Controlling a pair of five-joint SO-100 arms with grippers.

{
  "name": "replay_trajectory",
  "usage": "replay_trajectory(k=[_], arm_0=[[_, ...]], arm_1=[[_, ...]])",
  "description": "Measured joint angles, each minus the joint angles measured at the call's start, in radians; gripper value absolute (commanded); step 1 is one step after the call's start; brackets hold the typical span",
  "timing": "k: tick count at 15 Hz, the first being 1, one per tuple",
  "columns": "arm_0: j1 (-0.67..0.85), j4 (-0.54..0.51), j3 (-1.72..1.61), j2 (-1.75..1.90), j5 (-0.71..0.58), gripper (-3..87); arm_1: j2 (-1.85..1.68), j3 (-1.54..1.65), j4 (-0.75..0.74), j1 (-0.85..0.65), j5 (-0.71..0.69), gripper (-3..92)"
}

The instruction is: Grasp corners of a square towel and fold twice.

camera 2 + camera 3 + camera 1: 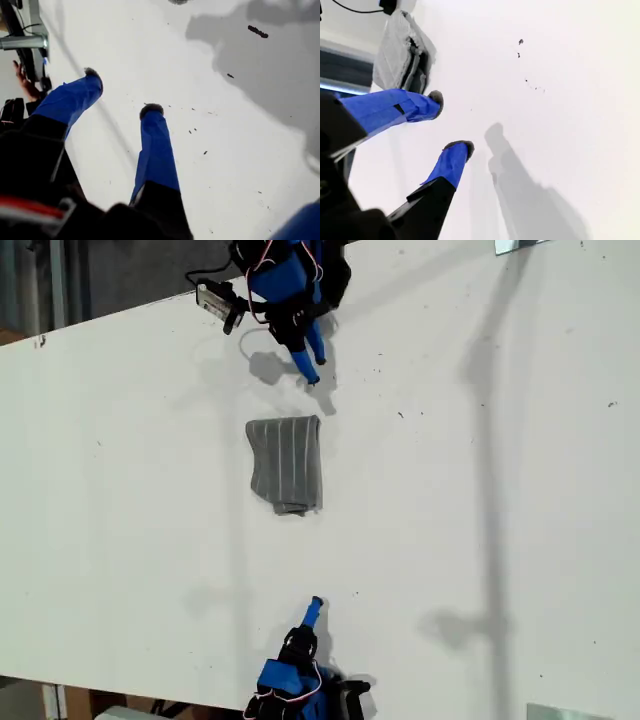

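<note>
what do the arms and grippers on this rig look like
Both arms match: bright blue bodies with black joints and thin red and white cables looped over them. My first gripper has long, tapered blue fingers tipped with dark fuzzy pads, on a black base. My second gripper has the same blue fingers and dark tips.

Arm at the exterior view's top: base cut off by the edge.
Arm at the exterior view's bottom: base cut off too; which is first or second, I cannot tell.
Square towel: folded, lower layers and most corners hidden.
Dark sliver: cut by the edge, unidentifiable.
Person's hand: only partly seen at the picture's edge.
Metal plates: cropped at the exterior view's right corners.
</note>
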State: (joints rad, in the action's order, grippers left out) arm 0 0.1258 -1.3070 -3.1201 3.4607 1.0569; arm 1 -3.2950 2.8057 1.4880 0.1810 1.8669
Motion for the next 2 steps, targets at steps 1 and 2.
replay_trajectory(k=[1,2], arm_0=[[0.000,0.000,0.000,0.000,0.000,15.5],[0.000,0.000,0.000,0.000,0.000,15.5]], arm_1=[[0.000,0.000,0.000,0.000,0.000,20.9],[0.000,0.000,0.000,0.000,0.000,20.9]])
